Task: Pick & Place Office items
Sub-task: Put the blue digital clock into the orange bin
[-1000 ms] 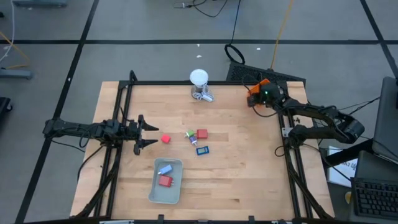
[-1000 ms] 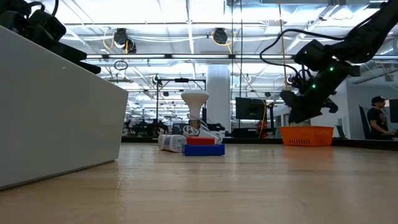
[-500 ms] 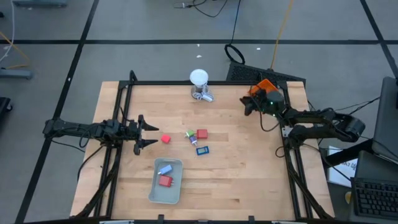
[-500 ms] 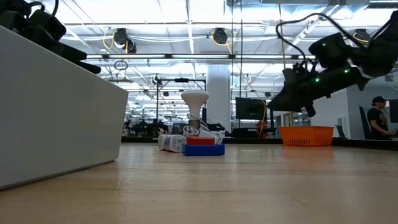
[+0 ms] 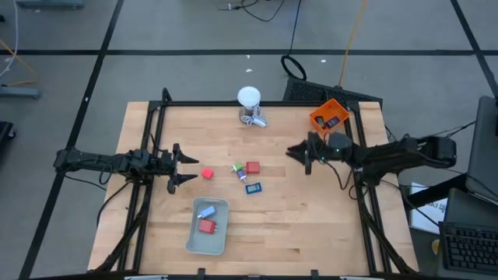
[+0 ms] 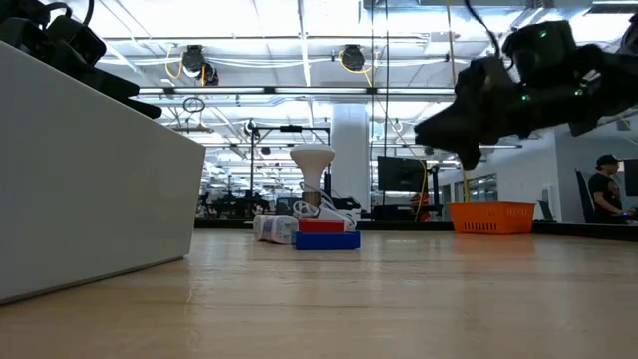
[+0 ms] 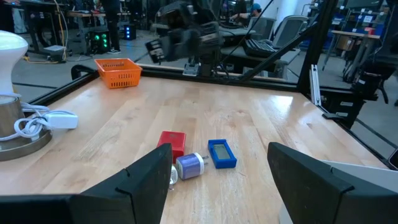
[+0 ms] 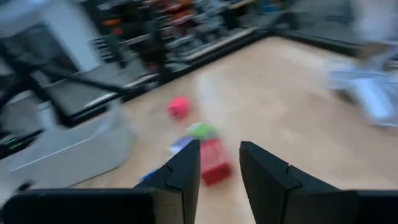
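The high view shows a red block [image 5: 207, 173], a green-and-white bit [image 5: 237, 168], a second red block [image 5: 253, 167] and a blue-faced rectangle [image 5: 253, 187] lying flat mid-table. A light-blue piece [image 5: 206, 211] and a red block [image 5: 206, 226] lie in the pale grey tray [image 5: 194, 237]. My left gripper [image 5: 194, 169] is open, level, just left of the first red block. My right gripper [image 5: 298, 158] is open in the air right of the cluster, facing it [image 8: 221, 177]. The left wrist view shows the red block [image 7: 172, 143] and blue rectangle [image 7: 221, 154].
An orange bin [image 5: 328, 115] with a dark item inside stands at the far right corner. A white ball-topped lamp [image 5: 248, 97] with a metallic base and cable stands at the far edge. Bare wood lies near the right and near edges. A person stands in the room behind [image 6: 603, 189].
My right gripper has swung away from above the orange bin toward the table's left and near side, rising and tipping from pointing down to nearly level, facing the cluster of items. The left arm and the items have kept still.
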Robot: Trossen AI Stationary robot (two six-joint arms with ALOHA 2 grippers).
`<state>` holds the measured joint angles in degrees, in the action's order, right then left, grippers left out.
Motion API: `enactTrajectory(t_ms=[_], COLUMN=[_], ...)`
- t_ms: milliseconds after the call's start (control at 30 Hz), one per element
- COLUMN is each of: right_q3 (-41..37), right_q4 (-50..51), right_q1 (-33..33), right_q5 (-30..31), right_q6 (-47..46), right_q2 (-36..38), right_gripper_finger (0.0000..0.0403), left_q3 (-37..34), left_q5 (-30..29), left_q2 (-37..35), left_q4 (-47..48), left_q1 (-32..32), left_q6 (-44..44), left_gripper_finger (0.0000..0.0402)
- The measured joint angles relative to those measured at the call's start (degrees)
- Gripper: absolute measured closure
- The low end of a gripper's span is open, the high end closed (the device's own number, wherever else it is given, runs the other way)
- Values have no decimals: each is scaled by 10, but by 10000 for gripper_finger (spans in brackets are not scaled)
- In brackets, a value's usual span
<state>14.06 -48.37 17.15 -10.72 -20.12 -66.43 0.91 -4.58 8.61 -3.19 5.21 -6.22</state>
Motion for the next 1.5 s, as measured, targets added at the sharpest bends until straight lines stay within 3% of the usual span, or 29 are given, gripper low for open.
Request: enactTrajectory(t_ms=[333,700,800,933,1233,1500], right_q3=[0,0,0,0,0,0], right_q4=[-37,-36,-36,-36,-8,47], right_q1=[-157,-257,-278,-305,-336,-336], right_q5=[2,5,49,108,154,198], right_q6=[56,109,123,124,141,139], right_q2=[0,0,0,0,0,0], right_gripper_finger=[298,298,296,269,161,150], left_q3=[0,0,0,0,0,0], left_q5=[0,0,0,0,0,0], left_q2=[0,0,0,0,0,0], left_q4=[0,0,0,0,0,0], left_q1=[0,0,0,0,0,0], left_q6=[0,0,0,0,0,0], left_gripper_finger=[133,133,133,133,133,133])
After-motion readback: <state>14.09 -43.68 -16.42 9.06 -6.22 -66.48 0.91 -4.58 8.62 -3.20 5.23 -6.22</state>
